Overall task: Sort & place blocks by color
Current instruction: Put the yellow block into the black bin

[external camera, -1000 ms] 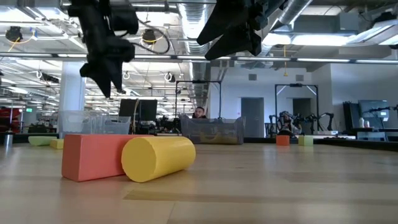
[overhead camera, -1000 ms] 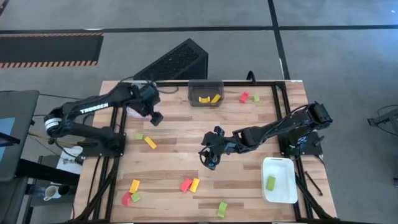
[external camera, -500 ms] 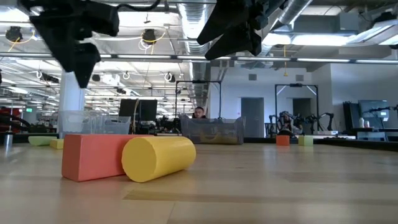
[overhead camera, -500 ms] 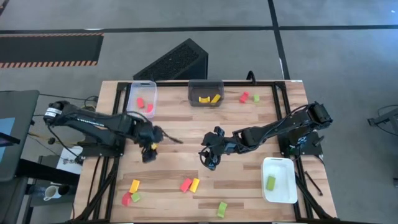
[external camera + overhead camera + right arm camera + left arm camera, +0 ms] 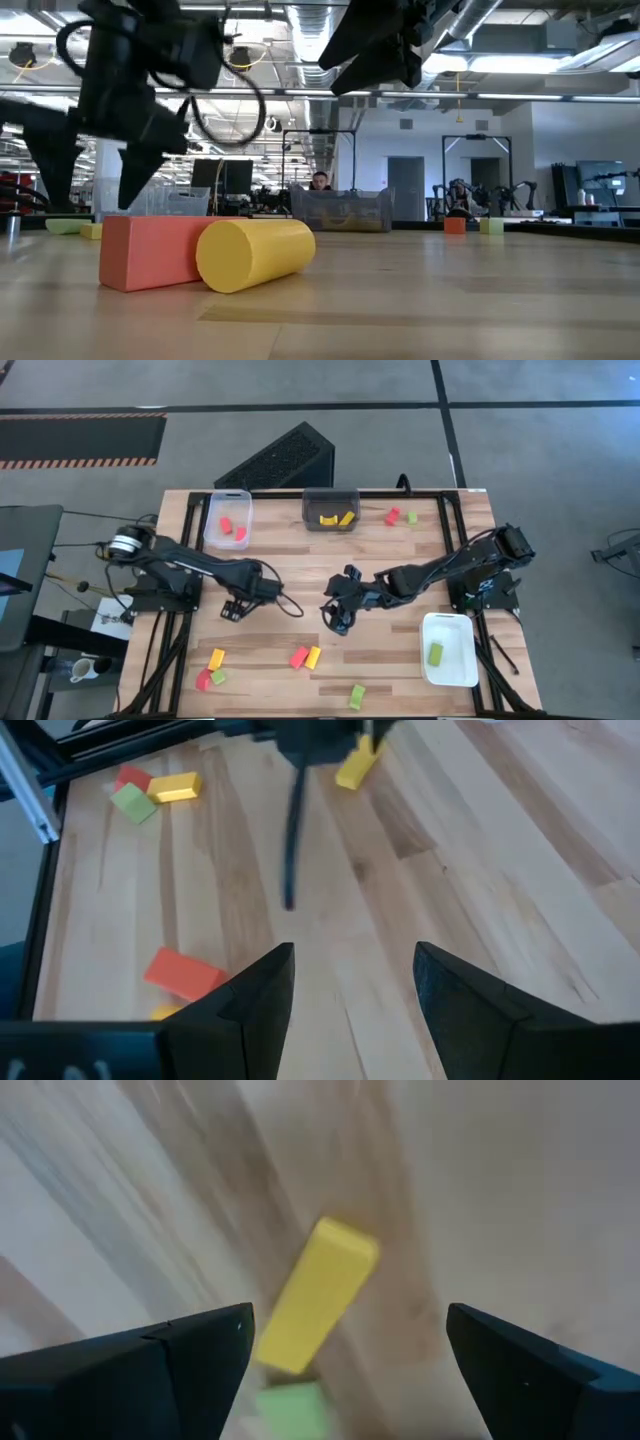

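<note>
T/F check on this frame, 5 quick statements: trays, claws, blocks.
1. The white tray holds one green block. True.
2. The left claw grips a yellow block. False: it is open, with the block in front of it, untouched.
3. The clear tray holds two red blocks. True.
4. The dark tray holds green blocks. False: two yellow ones.
5. The right claw holds a red block. False: it is open and empty, over the table's middle.

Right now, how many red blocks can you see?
5 red blocks: two in the clear tray, one near the back edge, one front centre beside a yellow block, one front left. The arms may hide more.
</note>
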